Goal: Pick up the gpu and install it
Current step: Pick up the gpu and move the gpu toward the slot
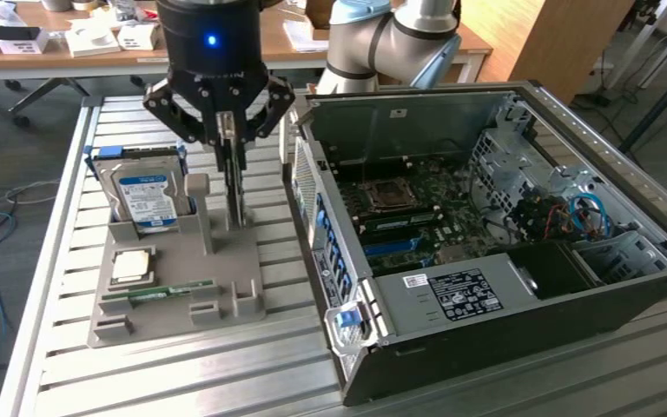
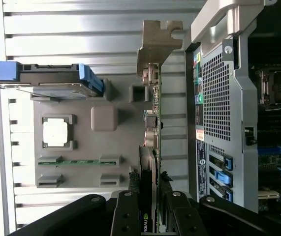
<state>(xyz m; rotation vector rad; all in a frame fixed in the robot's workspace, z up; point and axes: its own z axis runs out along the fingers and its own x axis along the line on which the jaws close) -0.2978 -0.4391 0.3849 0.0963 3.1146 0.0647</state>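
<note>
The gripper (image 1: 230, 137) is closed partway on the gpu (image 1: 234, 187) and holds its top edge. The card stands upright at the grey holder (image 1: 177, 282), beside the hard drive (image 1: 148, 195). It is not yet in the open computer case (image 1: 461, 291).

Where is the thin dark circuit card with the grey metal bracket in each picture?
Exterior view: the thin dark circuit card stands edge-on under the black gripper.
Wrist view: the card runs edge-on from the gripper to its grey metal bracket.
Shared landmark: the silver hard drive with blue label, beside the card.
</note>
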